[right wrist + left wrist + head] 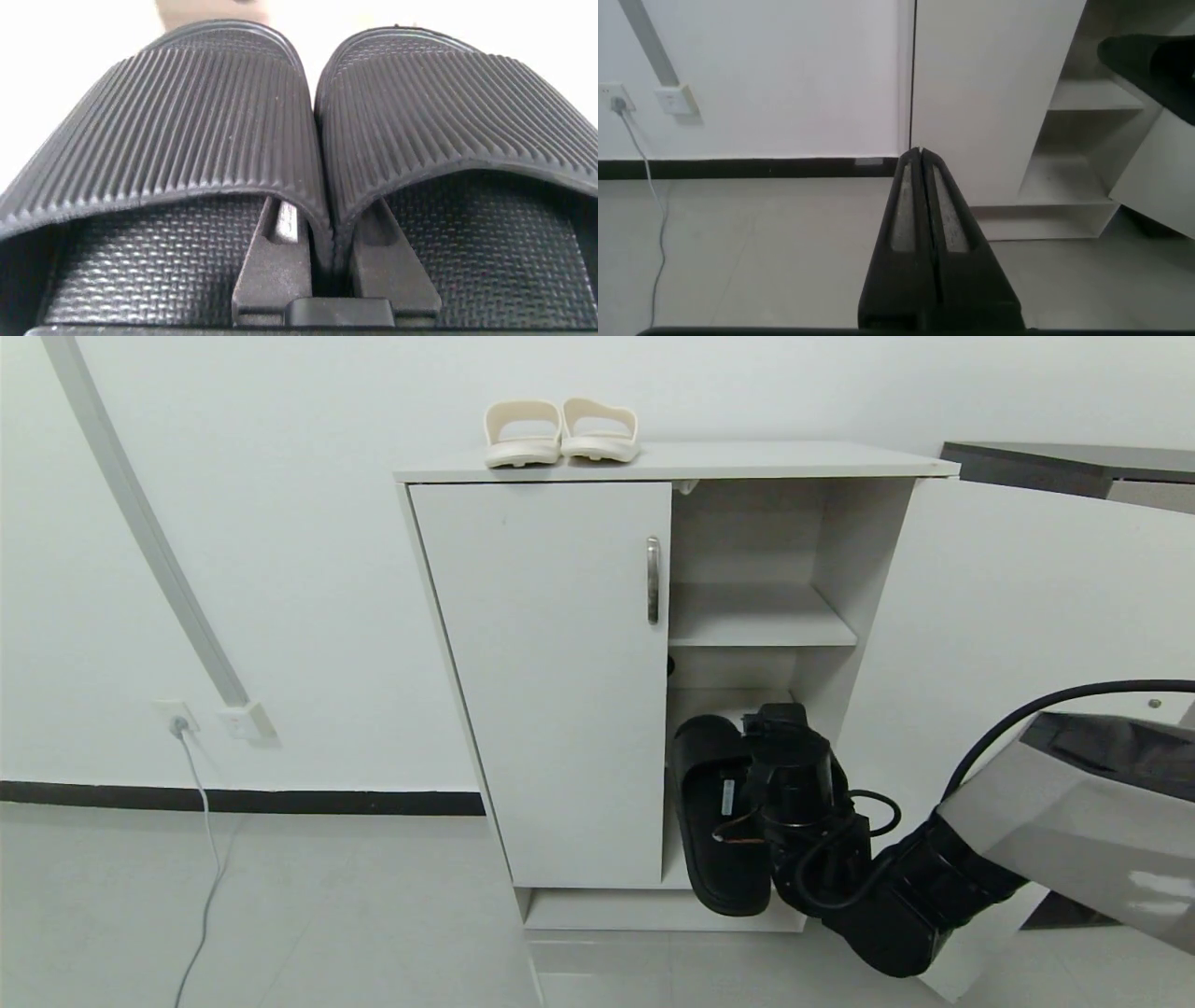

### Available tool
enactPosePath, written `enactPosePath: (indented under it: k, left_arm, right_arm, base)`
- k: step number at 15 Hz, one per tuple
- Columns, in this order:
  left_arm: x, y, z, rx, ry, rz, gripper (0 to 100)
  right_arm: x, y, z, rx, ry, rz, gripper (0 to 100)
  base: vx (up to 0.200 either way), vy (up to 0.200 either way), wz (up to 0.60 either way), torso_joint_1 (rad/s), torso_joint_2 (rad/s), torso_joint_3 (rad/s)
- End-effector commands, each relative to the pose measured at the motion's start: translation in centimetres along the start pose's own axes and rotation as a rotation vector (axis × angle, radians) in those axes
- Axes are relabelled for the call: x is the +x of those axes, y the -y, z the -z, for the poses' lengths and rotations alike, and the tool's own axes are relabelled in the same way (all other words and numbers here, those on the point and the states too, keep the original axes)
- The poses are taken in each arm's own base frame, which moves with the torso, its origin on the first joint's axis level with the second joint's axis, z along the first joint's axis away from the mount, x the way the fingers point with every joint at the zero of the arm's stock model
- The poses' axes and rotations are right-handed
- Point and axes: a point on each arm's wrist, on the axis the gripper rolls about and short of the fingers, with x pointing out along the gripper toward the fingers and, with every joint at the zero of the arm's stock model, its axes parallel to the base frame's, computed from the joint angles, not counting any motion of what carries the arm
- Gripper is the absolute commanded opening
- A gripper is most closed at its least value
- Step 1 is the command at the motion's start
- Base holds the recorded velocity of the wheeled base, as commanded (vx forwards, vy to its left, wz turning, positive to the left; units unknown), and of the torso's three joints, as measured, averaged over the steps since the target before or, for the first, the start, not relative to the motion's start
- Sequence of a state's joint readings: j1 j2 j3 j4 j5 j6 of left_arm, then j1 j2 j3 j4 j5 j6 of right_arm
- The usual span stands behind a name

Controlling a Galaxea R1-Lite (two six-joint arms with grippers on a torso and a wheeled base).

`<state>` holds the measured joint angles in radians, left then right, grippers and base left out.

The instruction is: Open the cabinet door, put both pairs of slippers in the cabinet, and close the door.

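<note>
Low in cabinet (541, 691), black slippers (714, 821) toes-inward

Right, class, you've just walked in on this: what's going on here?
The right tool grips both black slippers by their straps, at the lower compartment of the cabinet. Its right door is open, its left door closed. The cream slippers sit on top. The left tool is shut, holding nothing.
</note>
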<state>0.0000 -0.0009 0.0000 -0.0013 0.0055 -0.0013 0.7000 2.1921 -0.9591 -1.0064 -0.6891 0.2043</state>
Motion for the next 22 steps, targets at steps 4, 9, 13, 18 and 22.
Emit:
enactPosePath:
  k: [4,9,13,18,22]
  left_arm:
    - [0.0,0.0,0.0,-0.002,-0.001,-0.001,0]
    - [0.0,0.0,0.0,0.0,-0.001,-0.001,0]
    - [0.0,0.0,0.0,0.001,-0.001,-0.001,0]
    - [0.0,0.0,0.0,0.0,-0.001,-0.001,0]
    - [0.0,0.0,0.0,0.0,-0.002,-0.001,0]
  right_arm:
    - [0.5,-0.3,1.0,-0.009,-0.013,0.006,0]
    - [0.5,-0.3,1.2,-0.014,-0.018,0.006,0]
    - [0.2,-0.8,1.6,-0.02,-0.023,-0.009,0]
    - [0.1,-0.8,2.1,-0.032,-0.037,-0.012,0]
    - [0.3,-1.0,2.9,-0.039,-0.045,-0.015,0]
  base:
    - [0.0,-0.2,0.0,0.002,0.0,0.002]
    - [0.0,-0.08,0.0,0.001,0.0,0.001]
    - [0.0,0.0,0.0,0.0,0.0,0.0]
    - [0.0,0.0,0.0,0.0,0.0,0.0]
    - [0.0,0.0,0.0,0.0,0.0,0.0]
